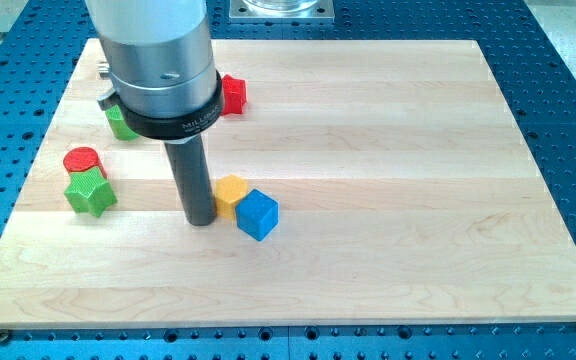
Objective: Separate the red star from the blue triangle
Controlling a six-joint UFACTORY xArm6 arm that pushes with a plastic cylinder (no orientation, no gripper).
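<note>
A red block (234, 94), star-like as far as its notched edge shows, lies near the board's top left, half hidden behind the arm's grey body (158, 60). No blue triangle shows; the arm's body covers the board just left of the red block. My tip (200, 221) rests on the board well below the red block. It is just left of a yellow block (231, 192), close to or touching it. A blue cube (257, 214) sits against the yellow block's lower right.
A green block (119, 123) peeks out left of the arm's body. A red cylinder (82, 159) and a green star (90, 193) sit together near the wooden board's (388, 180) left edge. Blue perforated table surrounds the board.
</note>
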